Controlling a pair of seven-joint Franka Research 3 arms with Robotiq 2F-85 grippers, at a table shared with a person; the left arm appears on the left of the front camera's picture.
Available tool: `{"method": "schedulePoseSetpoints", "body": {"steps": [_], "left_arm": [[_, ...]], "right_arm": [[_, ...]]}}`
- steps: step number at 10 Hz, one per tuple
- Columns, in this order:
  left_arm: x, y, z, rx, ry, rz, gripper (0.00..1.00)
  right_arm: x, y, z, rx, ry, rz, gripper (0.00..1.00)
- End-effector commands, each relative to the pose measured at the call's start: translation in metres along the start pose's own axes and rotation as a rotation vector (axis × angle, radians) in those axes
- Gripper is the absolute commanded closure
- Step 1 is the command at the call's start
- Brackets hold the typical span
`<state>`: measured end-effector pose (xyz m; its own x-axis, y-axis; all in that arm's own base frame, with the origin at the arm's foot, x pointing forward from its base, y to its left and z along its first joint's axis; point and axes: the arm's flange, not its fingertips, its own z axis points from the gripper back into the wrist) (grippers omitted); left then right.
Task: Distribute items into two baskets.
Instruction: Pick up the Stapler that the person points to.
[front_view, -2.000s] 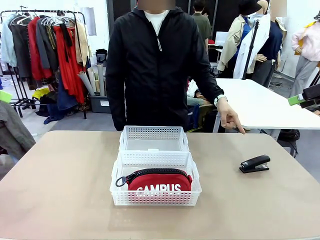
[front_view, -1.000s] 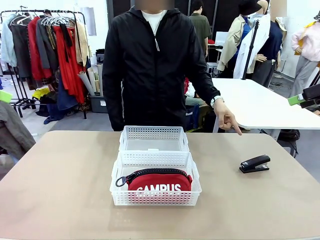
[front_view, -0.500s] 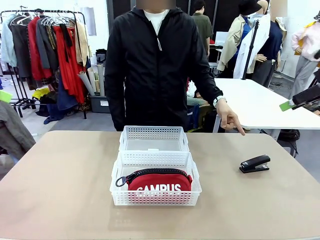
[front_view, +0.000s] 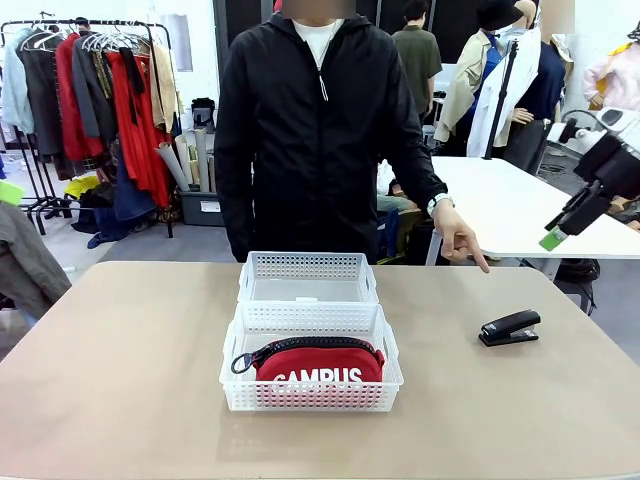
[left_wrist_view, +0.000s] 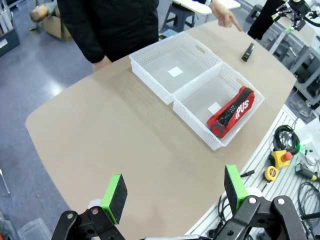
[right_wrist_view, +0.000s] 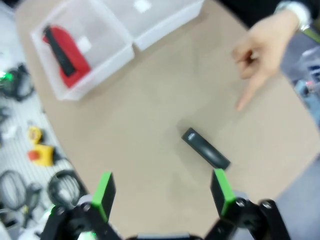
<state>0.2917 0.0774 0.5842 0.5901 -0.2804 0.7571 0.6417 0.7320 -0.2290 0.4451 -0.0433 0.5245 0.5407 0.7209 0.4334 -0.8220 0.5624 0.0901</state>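
A red pouch (front_view: 318, 362) with white "CAMPUS" lettering lies in the nearer of two white lattice baskets (front_view: 243, 352). The farther basket (front_view: 305, 267) touches it and holds no item. A small black stapler (front_view: 510, 327) lies on the table to the right. The person's hand (front_view: 460, 240) points down toward the stapler. My right gripper (front_view: 555, 235) hangs open above the table's right edge, tilted downward. In the right wrist view, the stapler (right_wrist_view: 205, 149) lies beyond my right gripper (right_wrist_view: 162, 192). My left gripper (left_wrist_view: 174, 190) is open high over the table's left side, far from the pouch (left_wrist_view: 232, 111).
Cables and a yellow button box (left_wrist_view: 280, 159) lie below the table's robot-side edge. A white table (front_view: 510, 210) and a clothes rack (front_view: 100, 90) stand behind the person. Bare tan tabletop (front_view: 130, 370) surrounds the baskets.
My right gripper has swung from lying level at the picture's right edge to a lower, downward-tilted pose. The person's pointing hand shifted only slightly. Pouch, stapler and baskets have not moved.
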Motion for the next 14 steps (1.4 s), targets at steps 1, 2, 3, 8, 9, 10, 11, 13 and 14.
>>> {"method": "schedulePoseSetpoints", "body": {"steps": [1, 2, 3, 8, 9, 10, 11, 13, 14], "left_arm": [[0.000, 0.000, 0.000, 0.000, -0.001, 0.000, 0.00], [0.000, 0.000, 0.000, 0.000, -0.001, 0.000, 0.00], [0.000, 0.000, 0.000, 0.000, -0.001, 0.000, 0.00], [0.000, 0.000, 0.000, 0.000, -0.001, 0.000, 0.00], [0.000, 0.000, 0.000, 0.000, -0.001, 0.000, 0.00], [0.000, 0.000, 0.000, 0.000, -0.001, 0.000, 0.00], [0.000, 0.000, 0.000, 0.000, -0.001, 0.000, 0.00], [0.000, 0.000, 0.000, 0.000, -0.001, 0.000, 0.00], [0.000, 0.000, 0.000, 0.000, -0.001, 0.000, 0.00]], "right_arm": [[0.003, -0.011, 0.000, 0.010, 0.077, 0.151, 0.00], [0.003, -0.013, -0.007, 0.038, 0.104, 0.225, 0.00], [0.003, -0.015, -0.012, 0.051, 0.123, 0.281, 0.00], [-0.007, -0.018, -0.051, 0.176, 0.323, 0.572, 0.00], [-0.010, -0.019, -0.058, 0.176, 0.343, 0.590, 0.00], [-0.012, -0.019, -0.063, 0.157, 0.343, 0.603, 0.00], [-0.015, -0.021, -0.070, 0.128, 0.355, 0.601, 0.00], [-0.018, -0.029, -0.083, 0.076, 0.346, 0.588, 0.00], [-0.019, -0.035, -0.090, 0.078, 0.327, 0.593, 0.00]]}}
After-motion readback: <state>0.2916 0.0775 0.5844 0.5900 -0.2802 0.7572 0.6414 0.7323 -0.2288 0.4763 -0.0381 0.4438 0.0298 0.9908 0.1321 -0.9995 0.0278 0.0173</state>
